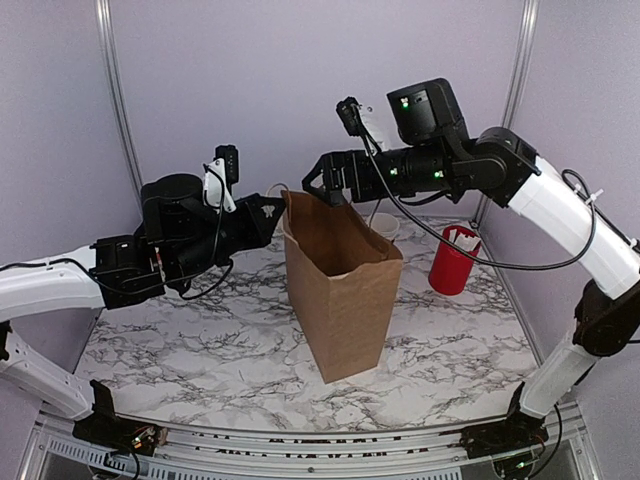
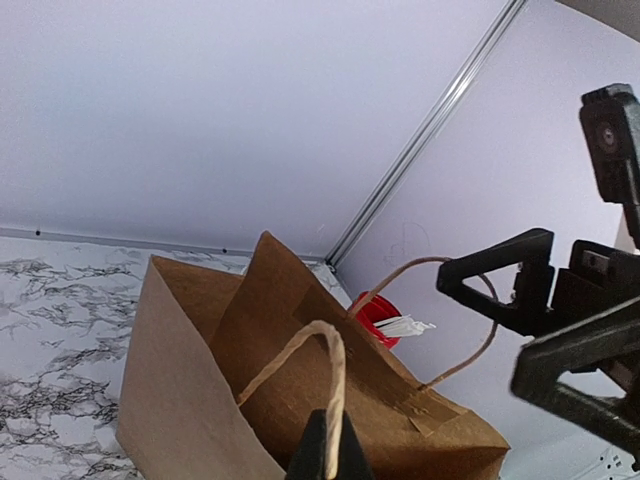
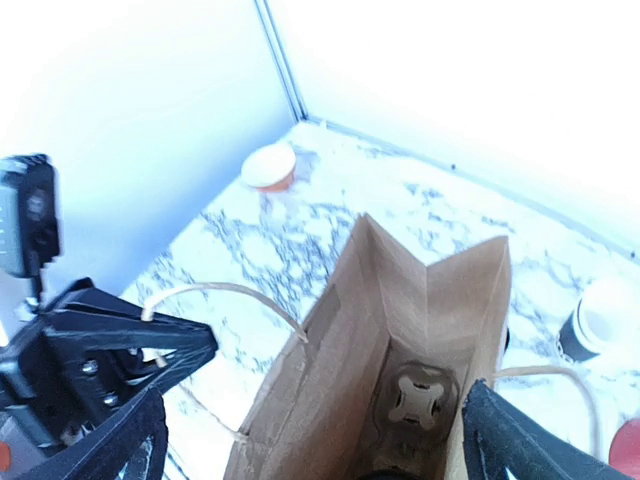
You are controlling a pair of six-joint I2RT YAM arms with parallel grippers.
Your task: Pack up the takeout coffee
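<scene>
A brown paper bag [image 1: 343, 285] stands open in the middle of the table. My left gripper [image 1: 272, 212] is shut on one of its twine handles [image 2: 340, 385] and holds that side up. My right gripper [image 1: 328, 190] hangs open over the bag's mouth [image 3: 315, 440], with nothing between its fingers. In the right wrist view a cardboard cup carrier [image 3: 420, 395] lies at the bottom of the bag. A dark rounded shape [image 3: 400, 474] shows beside it at the frame's edge. I cannot tell what that is; the takeout coffee stands on the table behind the bag.
A red cylinder of white sticks [image 1: 452, 262] stands right of the bag. Just behind the bag is a black cup with a white rim [image 3: 592, 322]. A small orange cup [image 3: 270, 166] sits near the back left corner. Walls close in the back and sides.
</scene>
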